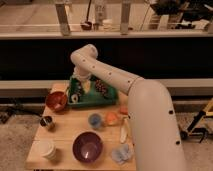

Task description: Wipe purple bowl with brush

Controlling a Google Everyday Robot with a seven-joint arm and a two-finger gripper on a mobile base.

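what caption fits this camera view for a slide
Gripper over the green tray, purple bowl near the table front

Two bowls [88, 146] [56, 100], one end effector [80, 90] over tray [102, 102]

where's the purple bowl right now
Camera view: the purple bowl sits at the front of the table, beside the white cup; the gripper is over the green tray.

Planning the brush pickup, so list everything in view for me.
purple bowl: one, dark purple, table front
red bowl: one, red-orange, picture-left edge
dark cup: one, dark, picture-left edge
tray: one, green, table back
grapes: one bunch, dark red, in tray
white cup: one, white, front picture-left corner
blue cup: one, blue, table middle
cloth: one, pale blue, beside purple bowl
brush: cannot make it out
gripper: one, pale, over tray
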